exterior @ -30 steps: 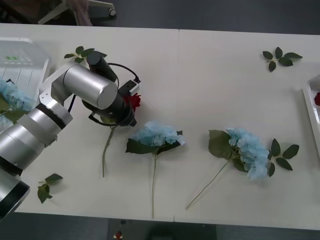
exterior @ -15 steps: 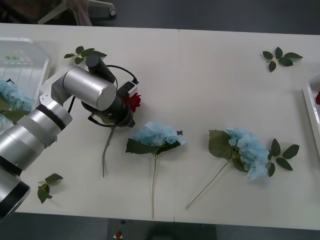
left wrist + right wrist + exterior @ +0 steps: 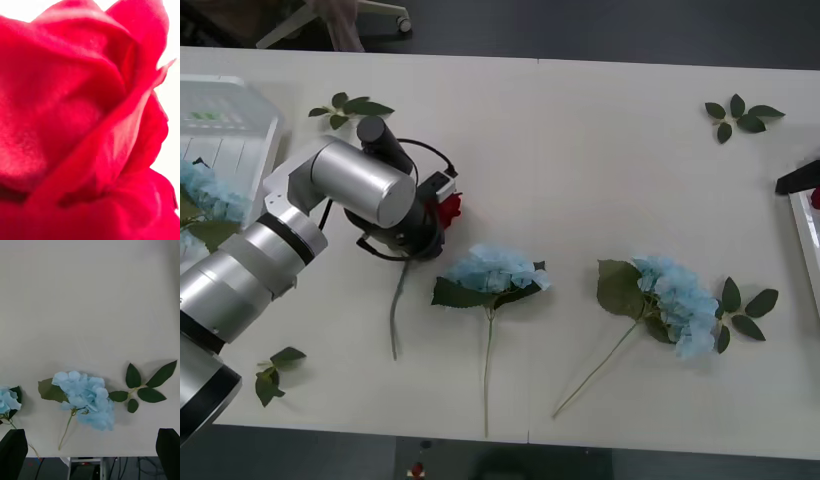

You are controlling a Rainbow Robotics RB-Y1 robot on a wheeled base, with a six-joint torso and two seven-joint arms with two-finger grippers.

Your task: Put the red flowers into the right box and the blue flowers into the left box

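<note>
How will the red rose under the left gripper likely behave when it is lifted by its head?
The red rose probably weighs little, with a small head on a thin stem. That long stem may dangle and swing, trailing well past the left gripper. In the left wrist view the soft layered petals will likely squash, not slip.

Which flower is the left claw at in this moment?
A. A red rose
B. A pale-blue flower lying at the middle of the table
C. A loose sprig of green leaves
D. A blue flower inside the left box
A: in the front view the left claw is at the head of the red rose, whose stem trails toward the table's near edge, and red petals fill the left wrist view.
</note>
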